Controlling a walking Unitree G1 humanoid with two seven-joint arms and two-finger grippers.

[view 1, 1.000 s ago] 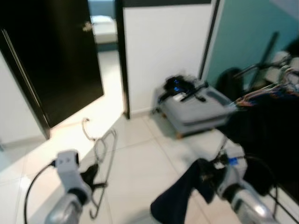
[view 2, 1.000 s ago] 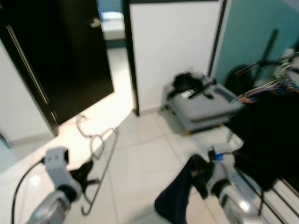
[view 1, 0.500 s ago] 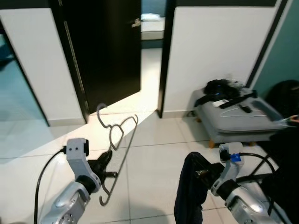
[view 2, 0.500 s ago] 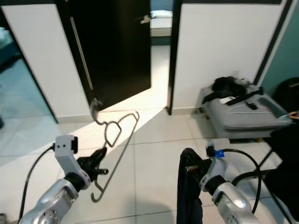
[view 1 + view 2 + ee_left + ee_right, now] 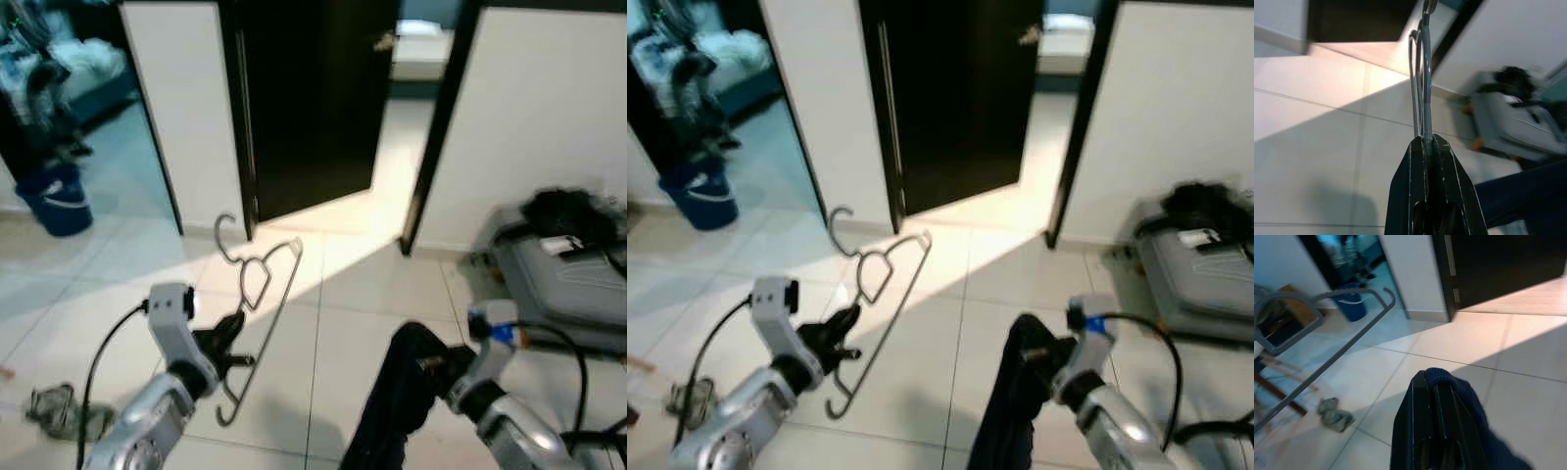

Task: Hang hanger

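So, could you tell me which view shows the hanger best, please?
The left eye view: the whole hanger shows against the floor, hook up, held low by the left gripper. The right eye view shows the same. The left wrist view sees it edge-on between the fingers; the right wrist view catches part of the hook and shoulder.

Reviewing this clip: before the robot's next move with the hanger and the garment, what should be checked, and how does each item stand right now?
1. Left gripper shut on the grey hanger: ok; the left wrist view shows the fingers closed on the wire.
2. Right gripper shut on the dark garment: ok; cloth is draped over the fingers in the right wrist view.
3. Hanger's hook free: ok, it points up, away from the garment.
4. Garment on the hanger: not ok, they are apart.
5. Rail to hang on in sight: not ok; ahead are a dark door and white walls.
6. Floor: cannot tell; a small crumpled thing lies to the left.
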